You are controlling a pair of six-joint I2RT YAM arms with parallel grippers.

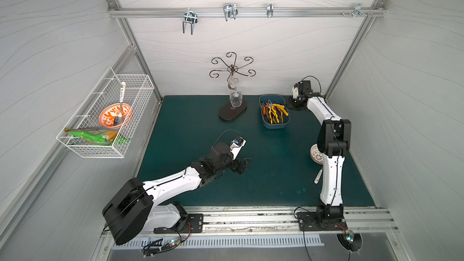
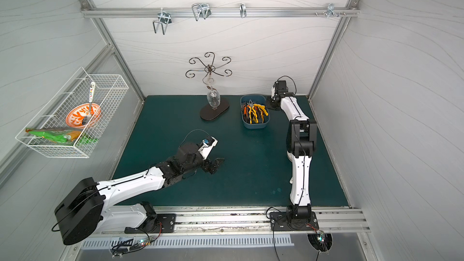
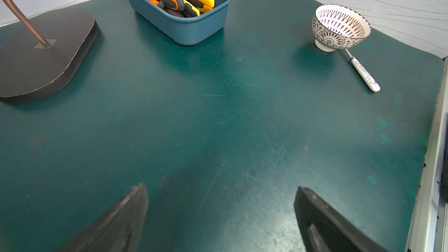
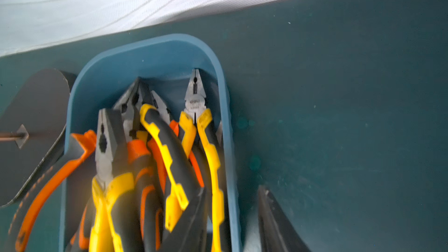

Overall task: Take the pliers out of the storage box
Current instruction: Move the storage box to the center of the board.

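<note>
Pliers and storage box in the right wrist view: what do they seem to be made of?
The pliers: the jaws look like bare grey steel, matte, one with a stamped mark; the handles seem to be rubbery plastic sleeves, black with yellow or orange moulded inlays. The storage box: probably moulded plastic, smooth satin blue, with a thin rounded rim and no seams.

The storage box (image 3: 184,30) is smooth blue plastic with a soft sheen. The pliers (image 4: 195,98) have dull grey metal jaws and rubbery-looking handles. The counter (image 3: 218,117) is matt, scratched green.
</note>
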